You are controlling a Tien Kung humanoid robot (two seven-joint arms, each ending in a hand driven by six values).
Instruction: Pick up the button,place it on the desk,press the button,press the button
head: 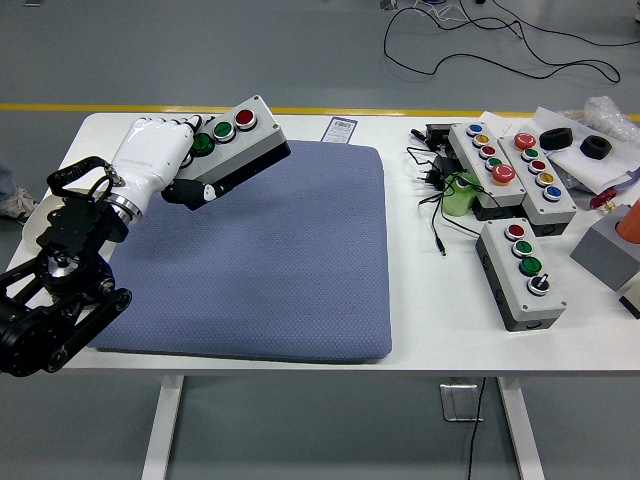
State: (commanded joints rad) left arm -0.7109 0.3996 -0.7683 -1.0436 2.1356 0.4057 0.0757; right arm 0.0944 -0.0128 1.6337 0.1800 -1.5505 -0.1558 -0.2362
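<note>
A grey button box [240,143] with a black base, two green buttons and a red one hangs tilted in the air above the far left of the blue mat [262,250]. My left hand [160,160], white with a black arm behind it, is shut on the box's left end. The red button [244,118] faces up at the box's raised right end. My right hand does not show.
Several other button boxes [520,270] stand on the white table [440,330] to the right of the mat, among black cables [435,200] and a green object [460,192]. A grey block [605,250] sits at the right edge.
</note>
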